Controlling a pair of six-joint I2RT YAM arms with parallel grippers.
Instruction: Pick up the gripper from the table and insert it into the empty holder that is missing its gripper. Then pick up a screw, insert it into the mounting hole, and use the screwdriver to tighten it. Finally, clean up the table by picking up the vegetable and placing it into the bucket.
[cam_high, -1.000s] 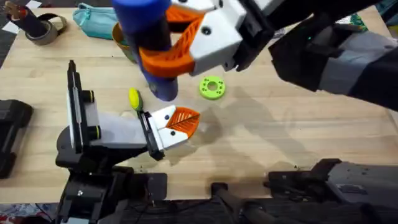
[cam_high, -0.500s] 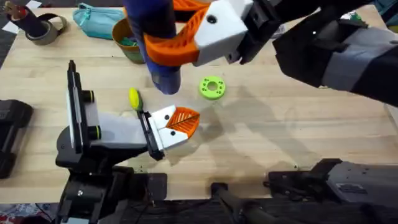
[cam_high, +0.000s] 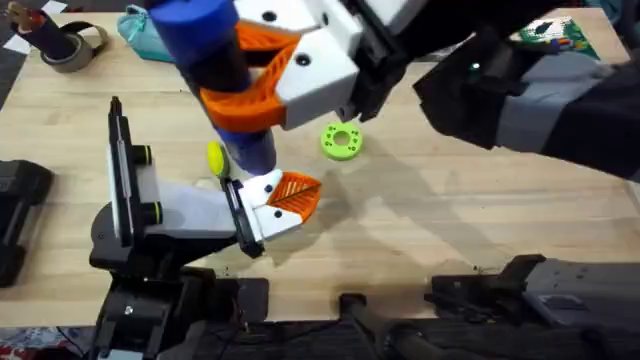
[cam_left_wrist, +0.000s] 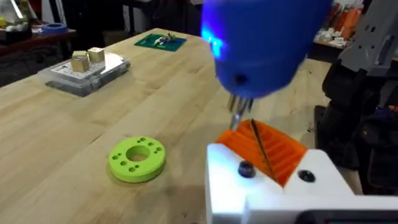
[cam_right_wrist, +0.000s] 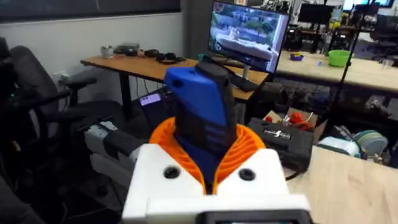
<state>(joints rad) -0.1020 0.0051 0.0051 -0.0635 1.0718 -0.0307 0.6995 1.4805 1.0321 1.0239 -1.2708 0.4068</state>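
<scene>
Screwdriver: the thick bright-blue cylindrical screwdriver (cam_high: 215, 85) stands close to upright, its long axis near vertical, the butt end toward the overhead camera and the lower end down toward the table. In the left wrist view its thin metal bit (cam_left_wrist: 238, 113) points down at the orange ribbed pad (cam_left_wrist: 267, 149) of the left gripper.

Right gripper: the white right gripper with orange ribbed pads (cam_high: 262, 82) is clamped round the barrel of the screwdriver about halfway along, one pad on each side. The right wrist view shows the blue barrel (cam_right_wrist: 202, 115) pressed between the two orange pads, the jaws parted no further than the barrel's width.

Left gripper: the white left gripper (cam_high: 283, 198) lies low over the pale wooden table (cam_high: 450, 230), its tips pointing toward the right side of the table. Whether its fingers are parted or together cannot be told.

Where the tip is: above the table, just over the front of the left gripper.

Green disc: a flat round lime-green disc with a centre hole and a ring of small holes (cam_high: 341, 140) lies on the table just beside the screwdriver, apart from both grippers.

Yellow piece: a small yellow oval thing (cam_high: 215, 157) lies near the left gripper's body, beside the lower end of the screwdriver.

Table's far left: a roll of grey tape (cam_high: 70, 45) and a teal fabric pouch (cam_high: 140, 28).
</scene>
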